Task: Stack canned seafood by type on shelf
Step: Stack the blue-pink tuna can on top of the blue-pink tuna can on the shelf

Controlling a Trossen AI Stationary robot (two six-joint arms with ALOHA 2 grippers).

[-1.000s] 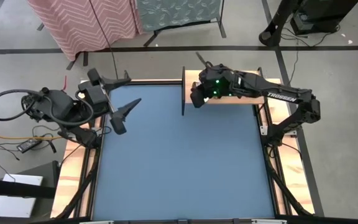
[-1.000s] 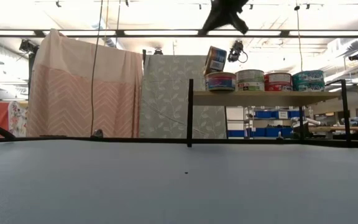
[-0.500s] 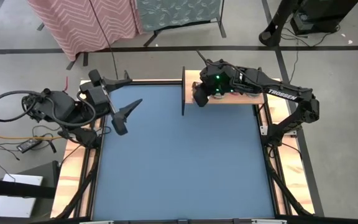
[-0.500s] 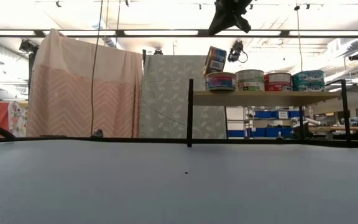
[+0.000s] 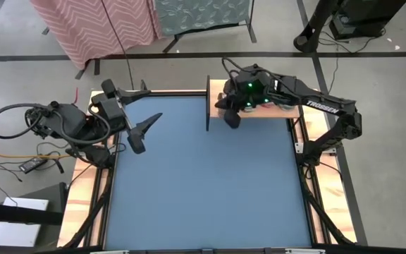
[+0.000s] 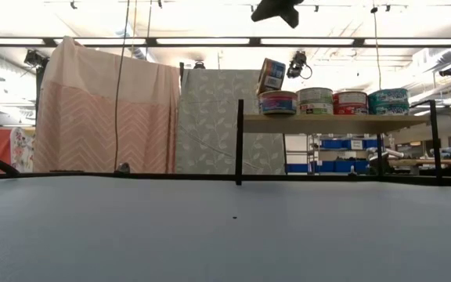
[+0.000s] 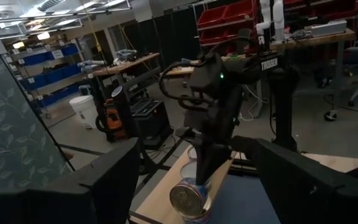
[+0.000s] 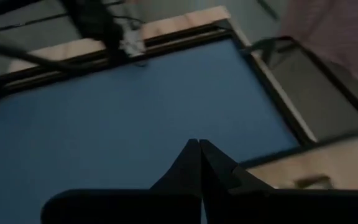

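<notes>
Several tins (image 6: 333, 102) stand on the shelf (image 6: 335, 119) right of centre in the low view; we judge the right gripper (image 5: 232, 118), jaws pinched shut and empty, nearer than the wide-open left gripper (image 5: 138, 132).

Overhead, table-level, two wrist cameras

Seen from above: shelf (image 5: 259, 111) at the far edge of the blue worktop (image 5: 203, 183), largely covered by the right arm. Right gripper (image 5: 232, 120) just off the shelf's near edge at its left end, jaws together. Left gripper (image 5: 138, 132) well apart from the shelf, over the worktop's left side, jaws spread.
</notes>
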